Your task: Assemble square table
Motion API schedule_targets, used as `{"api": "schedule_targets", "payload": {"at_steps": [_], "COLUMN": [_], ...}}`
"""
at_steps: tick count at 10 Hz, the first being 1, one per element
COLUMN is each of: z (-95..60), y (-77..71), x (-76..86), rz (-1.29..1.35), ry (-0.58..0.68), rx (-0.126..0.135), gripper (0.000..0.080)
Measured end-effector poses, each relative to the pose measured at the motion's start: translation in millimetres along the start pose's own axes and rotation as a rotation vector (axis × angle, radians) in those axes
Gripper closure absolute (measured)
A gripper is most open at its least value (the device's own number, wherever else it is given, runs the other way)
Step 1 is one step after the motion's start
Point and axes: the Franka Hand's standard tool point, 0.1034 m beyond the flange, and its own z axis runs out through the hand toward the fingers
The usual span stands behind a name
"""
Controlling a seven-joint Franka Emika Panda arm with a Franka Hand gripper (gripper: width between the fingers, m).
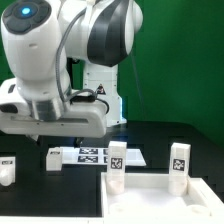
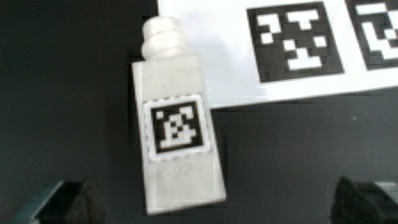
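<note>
A white block leg [image 2: 178, 130] with a square marker tag lies flat on the black table, its threaded peg end toward the marker board [image 2: 320, 45]. My gripper [image 2: 214, 205] is open above it, dark fingertips [image 2: 63, 205] wide apart on either side of the leg's plain end, not touching it. In the exterior view this leg [image 1: 52, 157] lies under the arm's hand. The white tabletop [image 1: 150, 178] sits at the front of the exterior view's right, with two legs [image 1: 117, 158] [image 1: 179, 160] upright at its far corners.
Another leg [image 1: 7, 171] lies at the exterior view's far left. The marker board [image 1: 88, 155] lies beside the lying leg, between it and the tabletop. The robot's white body fills the upper part of the exterior view.
</note>
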Motion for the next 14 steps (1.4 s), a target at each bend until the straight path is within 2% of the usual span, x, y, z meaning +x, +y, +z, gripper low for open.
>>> {"api": "schedule_targets", "payload": {"at_steps": [1, 2, 3, 7, 8, 10, 11, 14], "z": [-3.7, -7.2, -8.5, -7.3, -10.3, -22.5, -20.9, -14.0], "y": [5.6, 9.1, 10.3, 11.5, 9.1, 2.8, 3.1, 7.3], "x": [8.5, 20.1, 25.1, 23.3, 16.5, 19.5, 12.7, 15.3], "rz": [-0.020, -0.046, -0.048, -0.044, -0.040, -0.073, -0.076, -0.066], "ry": [-0.066, -0.086, -0.086, -0.098, -0.174, -0.177, -0.229, -0.267], "rx": [-0.011, -0.021, -0.021, -0.022, -0.033, -0.055, -0.068, -0.066], "gripper": [0.0150, 0.0150, 0.0150, 0.0150, 0.0150, 0.0150, 0.0150, 0.0150]}}
